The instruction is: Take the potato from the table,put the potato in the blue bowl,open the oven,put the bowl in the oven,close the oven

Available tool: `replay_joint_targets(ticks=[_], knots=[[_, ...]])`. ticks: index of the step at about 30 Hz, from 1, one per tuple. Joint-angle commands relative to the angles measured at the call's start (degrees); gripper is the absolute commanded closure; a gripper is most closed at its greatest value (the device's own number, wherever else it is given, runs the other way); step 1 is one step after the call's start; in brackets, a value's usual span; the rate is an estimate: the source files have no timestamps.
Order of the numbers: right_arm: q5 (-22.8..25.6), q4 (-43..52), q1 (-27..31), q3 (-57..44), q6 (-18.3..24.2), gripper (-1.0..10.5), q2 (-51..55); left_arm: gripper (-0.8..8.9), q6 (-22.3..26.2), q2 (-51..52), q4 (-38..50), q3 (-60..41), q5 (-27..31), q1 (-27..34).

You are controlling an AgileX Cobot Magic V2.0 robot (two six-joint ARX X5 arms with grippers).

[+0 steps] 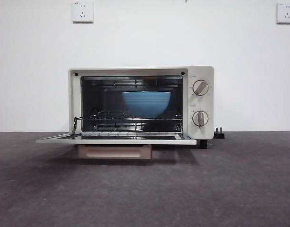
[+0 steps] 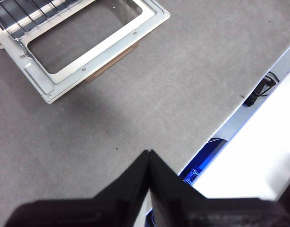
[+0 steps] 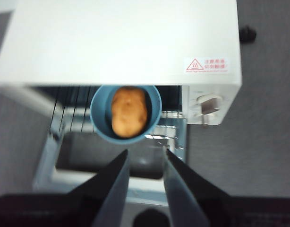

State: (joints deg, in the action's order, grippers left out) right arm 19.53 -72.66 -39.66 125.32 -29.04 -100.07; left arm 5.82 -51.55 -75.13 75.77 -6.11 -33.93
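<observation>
The oven [image 1: 140, 104] door [image 1: 115, 138] is folded down flat above the surface [image 1: 230, 184], with bare grey room seen in front and at both sides. The blue bowl [image 1: 146, 102] is set on the rack [image 1: 135, 117] inside (the potato [image 3: 129, 111] lies in it). The right gripper [image 3: 145, 161] is held with fingers parted above the door, gripping nothing, and the left gripper [image 2: 149, 158] is pressed closed over bare surface near its edge

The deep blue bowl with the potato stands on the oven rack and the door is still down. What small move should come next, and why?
Probably the open right gripper should draw back clear of the door. The deep blue bowl holding the orange-brown potato already sits on the rack of the cream-white oven, and its door lies flat open, so only closing remains.
</observation>
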Motion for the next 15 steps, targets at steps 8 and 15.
replay_joint_targets(ticks=[8,15], knots=[[-0.7,-6.21,-4.07,-0.02,24.72,9.0,12.48,8.2,2.12,-5.75,7.21,-1.27,-4.83,5.57],[-3.74,-6.25,-4.17,-0.74,29.42,9.3,21.31,8.2,2.29,-8.66,15.43,-11.32,-14.05,18.27]])
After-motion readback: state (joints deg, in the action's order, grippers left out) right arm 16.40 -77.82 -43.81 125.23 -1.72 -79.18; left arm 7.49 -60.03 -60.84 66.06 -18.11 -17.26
